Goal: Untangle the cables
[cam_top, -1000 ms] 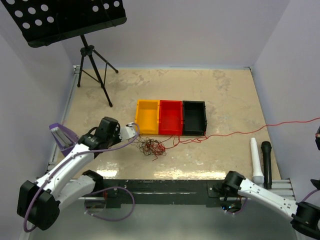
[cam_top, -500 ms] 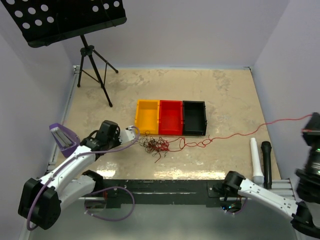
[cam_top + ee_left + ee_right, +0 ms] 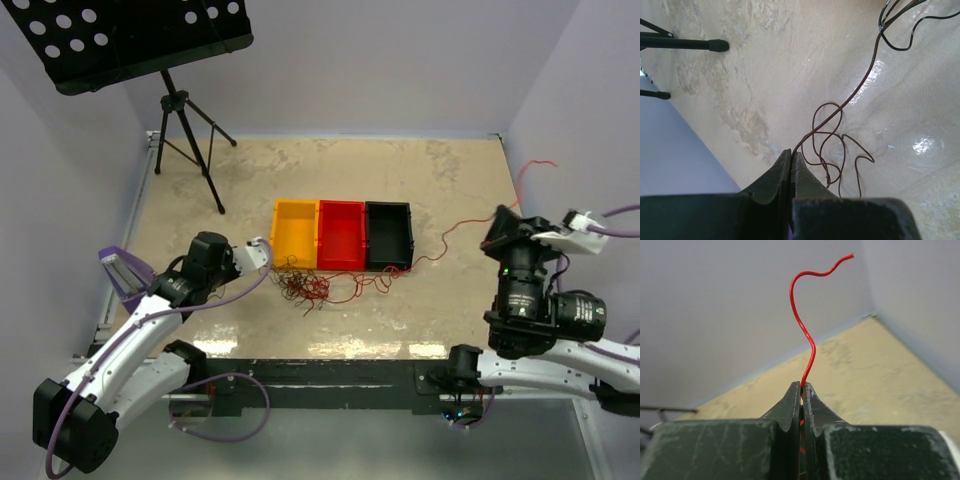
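The cables (image 3: 303, 285) lie as a tangle of thin red and dark wires just in front of the yellow bin. My left gripper (image 3: 266, 243) sits at the tangle's left edge. In the left wrist view it (image 3: 791, 152) is shut on a dark brown cable (image 3: 832, 131) that loops on the table and runs off toward the tangle. From the tangle a red cable (image 3: 455, 230) rises to my right gripper (image 3: 497, 216), held high at the right. In the right wrist view that gripper (image 3: 802, 385) is shut on the red cable (image 3: 799, 320), whose free end curls upward.
Yellow (image 3: 294, 233), red (image 3: 341, 233) and black (image 3: 389, 235) bins stand in a row mid-table. A music stand (image 3: 140, 35) on a tripod (image 3: 190, 140) occupies the back left; a tripod foot (image 3: 717, 45) shows in the left wrist view. A purple object (image 3: 125, 270) lies at the left edge.
My right arm has swung in from beyond the right edge and come down a little, carrying the red cable's end back. The left gripper has shifted slightly back, and the tangle lies much where it was.
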You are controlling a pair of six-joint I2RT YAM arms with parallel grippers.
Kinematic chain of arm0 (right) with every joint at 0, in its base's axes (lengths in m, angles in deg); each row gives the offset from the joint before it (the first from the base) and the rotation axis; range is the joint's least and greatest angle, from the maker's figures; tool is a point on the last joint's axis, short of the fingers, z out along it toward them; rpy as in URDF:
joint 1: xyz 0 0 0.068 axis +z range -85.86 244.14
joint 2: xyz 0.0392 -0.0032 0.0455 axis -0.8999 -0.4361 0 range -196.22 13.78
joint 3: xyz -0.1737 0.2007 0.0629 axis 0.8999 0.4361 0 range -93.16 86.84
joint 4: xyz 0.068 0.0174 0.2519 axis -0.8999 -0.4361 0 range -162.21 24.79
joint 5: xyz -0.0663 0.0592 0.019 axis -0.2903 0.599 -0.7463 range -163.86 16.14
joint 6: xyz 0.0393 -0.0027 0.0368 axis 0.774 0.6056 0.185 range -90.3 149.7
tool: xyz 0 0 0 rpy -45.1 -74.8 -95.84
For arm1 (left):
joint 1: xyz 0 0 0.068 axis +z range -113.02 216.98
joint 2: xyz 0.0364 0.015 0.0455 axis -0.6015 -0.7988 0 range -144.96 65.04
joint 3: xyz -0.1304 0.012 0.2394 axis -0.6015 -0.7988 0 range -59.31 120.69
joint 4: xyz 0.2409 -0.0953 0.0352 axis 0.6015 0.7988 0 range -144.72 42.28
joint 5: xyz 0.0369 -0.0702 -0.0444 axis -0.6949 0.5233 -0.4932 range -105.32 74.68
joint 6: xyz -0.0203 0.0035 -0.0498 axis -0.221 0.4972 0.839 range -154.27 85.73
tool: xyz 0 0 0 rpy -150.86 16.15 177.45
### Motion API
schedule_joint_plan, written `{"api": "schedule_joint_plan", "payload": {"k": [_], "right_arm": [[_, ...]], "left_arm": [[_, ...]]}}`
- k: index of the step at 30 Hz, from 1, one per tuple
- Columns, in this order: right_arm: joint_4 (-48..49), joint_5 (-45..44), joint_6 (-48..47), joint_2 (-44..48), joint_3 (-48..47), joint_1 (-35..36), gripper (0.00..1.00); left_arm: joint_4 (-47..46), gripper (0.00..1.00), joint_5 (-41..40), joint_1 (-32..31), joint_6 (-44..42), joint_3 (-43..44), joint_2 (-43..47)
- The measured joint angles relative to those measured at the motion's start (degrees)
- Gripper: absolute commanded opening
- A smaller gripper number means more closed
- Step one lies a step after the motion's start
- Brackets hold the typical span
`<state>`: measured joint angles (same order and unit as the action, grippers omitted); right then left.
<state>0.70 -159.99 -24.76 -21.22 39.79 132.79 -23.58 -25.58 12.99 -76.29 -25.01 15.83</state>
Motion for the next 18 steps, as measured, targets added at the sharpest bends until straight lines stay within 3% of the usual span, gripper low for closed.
{"api": "schedule_joint_plan", "payload": {"k": [5,11,14,18], "right_arm": [[1.5,0.1,7.0,-9.3,-0.4,15.0,0.02],[6.2,0.2,-3.8,-20.3,8.1,26.7,0.12],[6.0,0.1,-5.1,-21.0,14.4,33.1,0.14],[7.0,0.1,-2.8,-18.0,17.0,35.1,0.17]], "left_arm": [[0.8,0.00,1.9,0.0,1.0,0.7,0.0],[1.6,0.00,5.0,0.1,1.0,0.7,0.0],[1.3,0.00,4.4,0.1,1.2,0.7,0.0],[-4.0,0.00,-2.8,0.7,2.7,-0.3,-0.5]]}}
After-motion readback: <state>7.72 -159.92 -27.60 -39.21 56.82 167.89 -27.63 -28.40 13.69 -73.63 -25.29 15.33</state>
